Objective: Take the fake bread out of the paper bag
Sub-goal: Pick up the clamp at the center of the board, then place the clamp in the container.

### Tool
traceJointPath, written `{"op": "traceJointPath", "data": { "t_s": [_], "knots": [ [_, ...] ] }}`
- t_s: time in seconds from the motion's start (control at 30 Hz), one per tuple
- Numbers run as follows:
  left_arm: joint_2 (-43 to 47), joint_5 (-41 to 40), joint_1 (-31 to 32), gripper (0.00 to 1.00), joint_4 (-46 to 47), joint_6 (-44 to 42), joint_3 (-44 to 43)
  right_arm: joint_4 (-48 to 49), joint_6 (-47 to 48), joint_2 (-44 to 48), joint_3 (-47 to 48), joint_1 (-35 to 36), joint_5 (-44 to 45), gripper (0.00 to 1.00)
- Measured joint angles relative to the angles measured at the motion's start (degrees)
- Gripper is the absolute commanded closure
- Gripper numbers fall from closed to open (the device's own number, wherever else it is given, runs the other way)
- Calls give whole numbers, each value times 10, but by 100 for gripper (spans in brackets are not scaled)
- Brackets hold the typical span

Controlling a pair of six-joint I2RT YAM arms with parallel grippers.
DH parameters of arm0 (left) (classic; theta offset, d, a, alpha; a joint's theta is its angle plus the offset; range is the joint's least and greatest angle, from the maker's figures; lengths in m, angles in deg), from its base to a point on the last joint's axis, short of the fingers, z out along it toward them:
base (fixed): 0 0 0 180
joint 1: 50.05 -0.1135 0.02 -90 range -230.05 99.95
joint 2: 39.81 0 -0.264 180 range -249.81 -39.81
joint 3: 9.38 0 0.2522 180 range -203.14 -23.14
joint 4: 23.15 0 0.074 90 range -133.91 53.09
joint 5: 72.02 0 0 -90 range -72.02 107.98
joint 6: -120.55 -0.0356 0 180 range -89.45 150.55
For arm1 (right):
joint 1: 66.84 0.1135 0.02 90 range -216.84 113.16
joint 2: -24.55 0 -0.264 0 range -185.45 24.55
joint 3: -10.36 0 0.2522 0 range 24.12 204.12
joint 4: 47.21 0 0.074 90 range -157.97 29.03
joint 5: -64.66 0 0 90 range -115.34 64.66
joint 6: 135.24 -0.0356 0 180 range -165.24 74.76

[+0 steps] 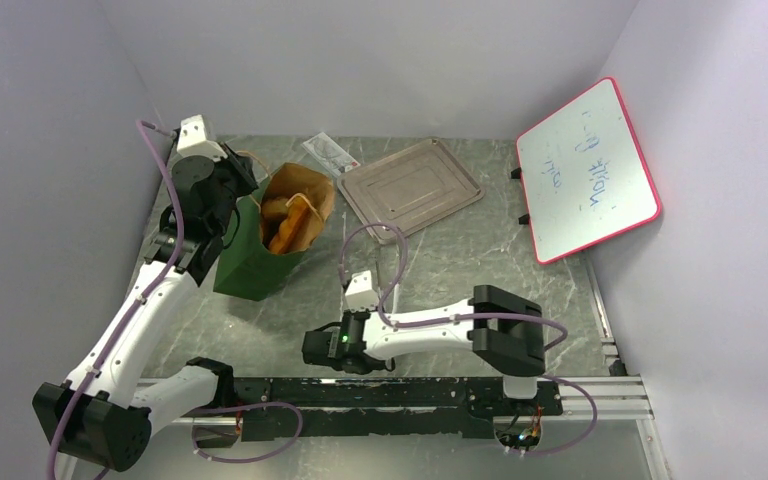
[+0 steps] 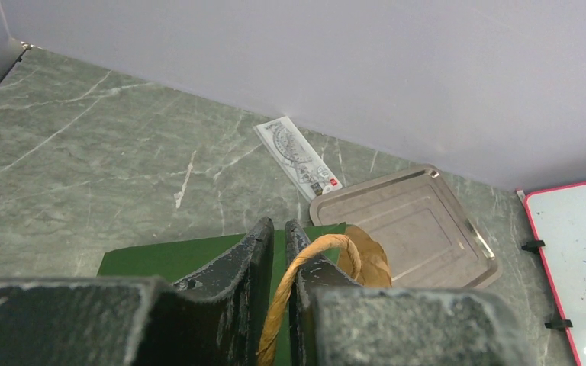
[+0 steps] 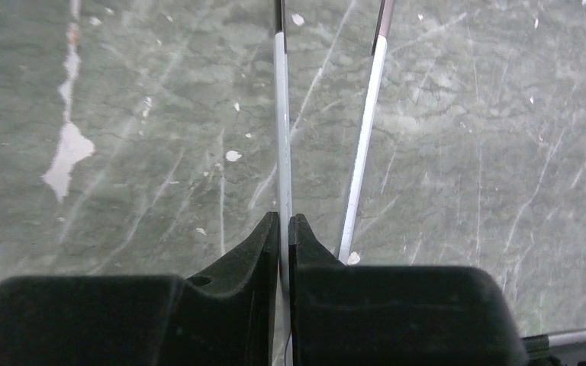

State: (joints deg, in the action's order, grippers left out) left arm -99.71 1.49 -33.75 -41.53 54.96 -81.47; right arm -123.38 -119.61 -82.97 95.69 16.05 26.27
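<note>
progress: nothing out yet, fake bread all inside paper bag, far left of table | my left pincer clamped on the bag's handle | right pincer closed on something thin, near edge

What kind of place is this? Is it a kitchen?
Probably a robot test booth, not a kitchen. Two robot arms are bolted at the edge of a table, plain walls box it in, a whiteboard leans there, and the paper bag holds only fake bread.

Standing paper bag, fake bread inside
</note>
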Motion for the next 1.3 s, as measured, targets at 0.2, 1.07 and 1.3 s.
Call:
{"op": "traceJointPath", "data": {
  "t_s": [0.2,1.07,1.3],
  "knots": [
    [0,-4,0,93,0,0,0,91,97,74,-27,2,12,100],
    [0,-4,0,93,-10,-6,0,711,652,66,-185,-334,-341,99],
    [3,4,0,93,-11,-6,23,732,650,42,-181,-350,-368,56]
  ]
}}
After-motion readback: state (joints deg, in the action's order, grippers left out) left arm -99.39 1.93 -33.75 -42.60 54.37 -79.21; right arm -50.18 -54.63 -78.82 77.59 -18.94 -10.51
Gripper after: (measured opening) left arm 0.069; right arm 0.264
